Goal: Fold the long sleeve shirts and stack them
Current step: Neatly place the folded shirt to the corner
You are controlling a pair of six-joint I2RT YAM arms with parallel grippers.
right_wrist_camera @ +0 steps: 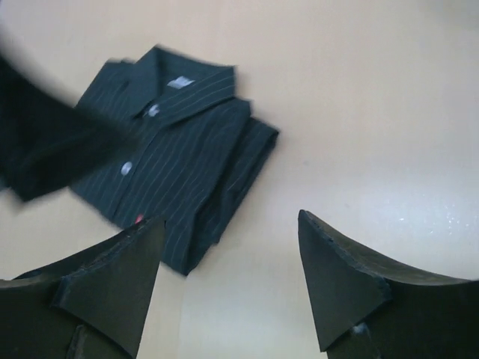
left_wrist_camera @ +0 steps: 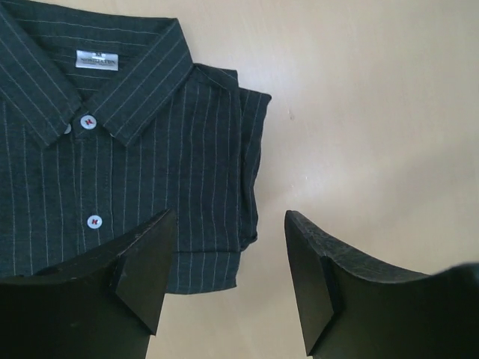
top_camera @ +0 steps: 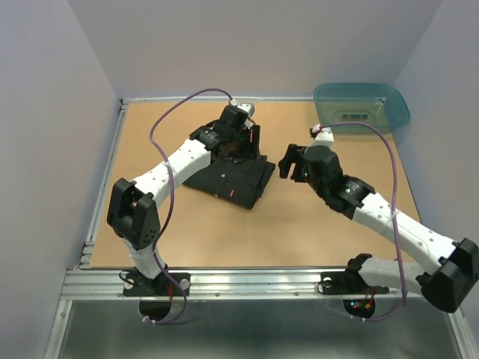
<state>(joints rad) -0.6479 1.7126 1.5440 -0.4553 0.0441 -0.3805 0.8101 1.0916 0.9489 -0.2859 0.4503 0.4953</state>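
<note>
Shirt: the black pinstriped shirt (top_camera: 230,178) is lying near the middle of the counter (top_camera: 299,232), folded into a compact rectangle with collar and buttons facing up

Why it is lying so: the sleeves are showing nowhere and layered edges are stacking along one side, so the folding is probably finished; the collar-up face is giving a flat base for a pile

Left pincer: the left pincer (left_wrist_camera: 228,221) is standing spread and gripping nothing, one finger (left_wrist_camera: 146,262) over the cloth and the other over bare counter

Left arm pose: it is reaching forward from its base with the elbow raised and the wrist bending down over the shirt's far part; no fingertip is touching the cloth

Right pincer: the right pincer (right_wrist_camera: 230,221) is also standing spread and empty, over bare counter

Right arm pose: it is stretching diagonally toward the middle, its pincer pointing at the shirt from just beside it and apart from it, probably giving the folded bundle room

Tub: a teal tub (top_camera: 361,105) is sitting at the far right corner, well apart from the shirt

Remaining work: no second shirt is showing, so stacking is not yet under way
</note>
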